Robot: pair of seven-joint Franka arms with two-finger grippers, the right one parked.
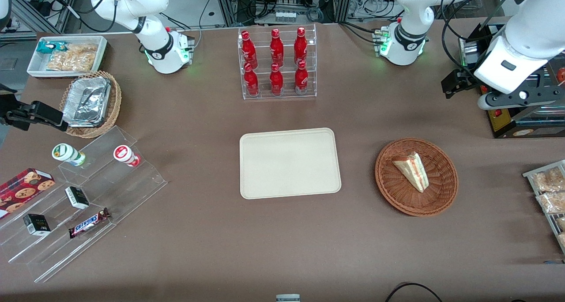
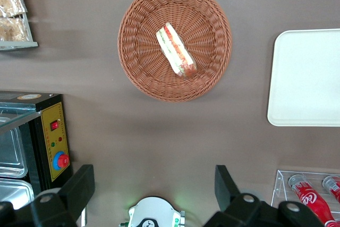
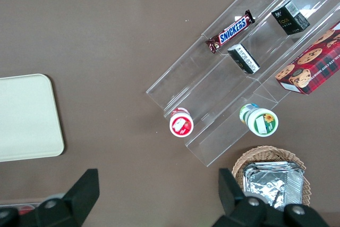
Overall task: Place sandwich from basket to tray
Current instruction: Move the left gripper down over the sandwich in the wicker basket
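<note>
Step in hand: approach, nothing yet grasped. The pincer (image 2: 154, 190) hangs high above the surface (image 1: 282, 249) with its two fingers spread wide and nothing between them, near the working arm's end and toward the edge farthest from the front camera, well apart from the basket (image 1: 446, 191). Item: sandwich (image 1: 412, 170), one triangular wedge of pale bread, pink-red and green filling showing along its cut face; it lies inside the reddish-brown wicker basket, roughly central, its long axis running diagonally. In the wrist view the sandwich (image 2: 177, 50) appears to rest on a bread face or slightly tipped, though the exact lean is hard to judge from above. Container: basket (image 2: 138, 73), round, shallow, woven, standing on the surface between the tray (image 1: 309, 187) and the working arm's end. Destination: tray, cream-beige, rectangular with rounded corners, low rim, bare, at the middle of the surface just beside the basket. Next move, as judged: bring the pincer down over the basket, turn the fingers to straddle the wedge across its narrow thickness, and close gently, since the bread looks soft; then lift above the basket's rim and carry sideways to the tray.
</note>
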